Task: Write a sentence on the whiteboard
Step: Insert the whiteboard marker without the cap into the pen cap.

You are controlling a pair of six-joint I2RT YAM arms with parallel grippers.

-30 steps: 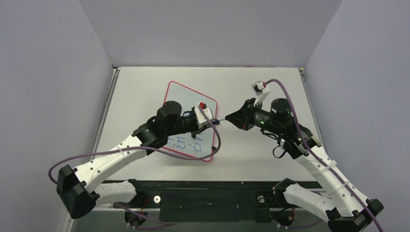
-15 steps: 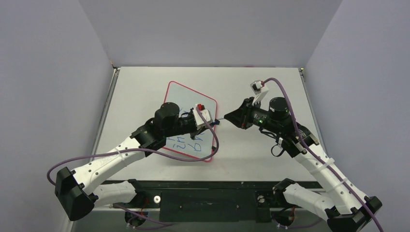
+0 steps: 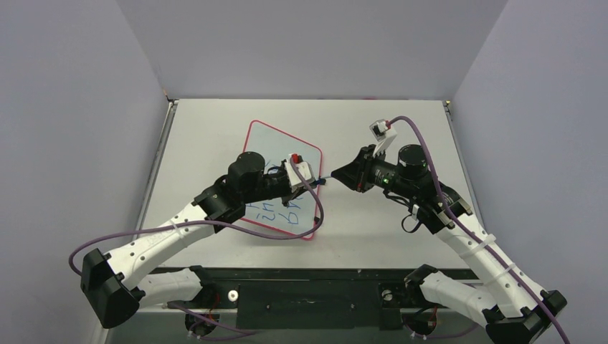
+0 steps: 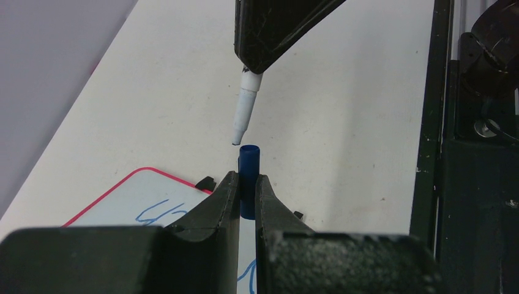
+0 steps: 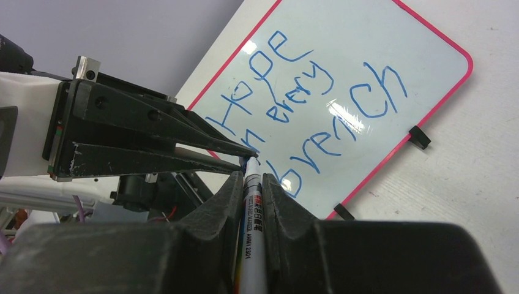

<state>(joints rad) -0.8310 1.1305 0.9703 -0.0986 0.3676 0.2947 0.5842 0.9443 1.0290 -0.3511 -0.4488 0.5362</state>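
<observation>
The whiteboard lies flat on the table with a red-pink rim; it also shows in the right wrist view and the left wrist view. The sentence in blue reads "Hope in every breach" in three lines. My left gripper is shut on a blue marker cap, over the board's right edge. My right gripper is shut on a white marker. The marker's tip points at the cap's mouth, a small gap apart.
Two small black clips sit on the board's right edge. The grey table has metal rails at left and right. A purple cable loops over the board's right side. Grey walls surround the table.
My right gripper has moved slightly left with the marker, bringing its tip closer to the cap. My left arm has shifted a little left and nearer.
</observation>
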